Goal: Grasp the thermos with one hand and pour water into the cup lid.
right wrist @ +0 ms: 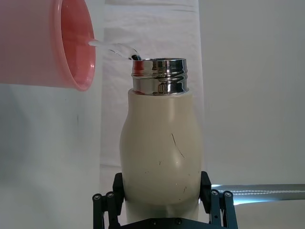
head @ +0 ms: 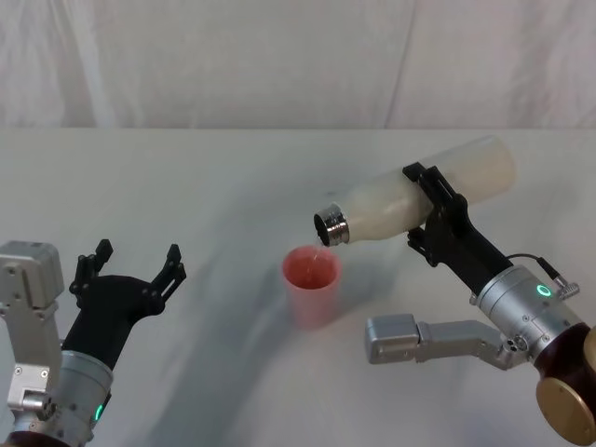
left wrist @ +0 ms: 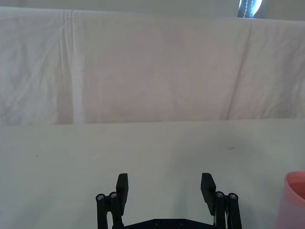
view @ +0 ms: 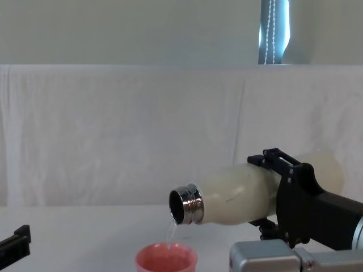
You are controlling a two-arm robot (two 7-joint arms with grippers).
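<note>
Nearest to us, our left pincer (head: 129,264) waits released at the near left, while our right pincer (head: 436,216) grips the thermos (head: 419,194) tipped so water falls into the cup lid (head: 311,283) on the counter (head: 205,177).

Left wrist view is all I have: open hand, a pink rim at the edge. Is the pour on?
Observer: Yes. The right hand holds the thermos tipped nearly level, neck over the cup lid.
Operator: Water actually landing inside?
Observer: Chest view shows a thin stream falling from the neck into the cup lid.
Operator: Cup lid upright?
Observer: Yes, it stands upright on the table, apart from the open left hand.
</note>
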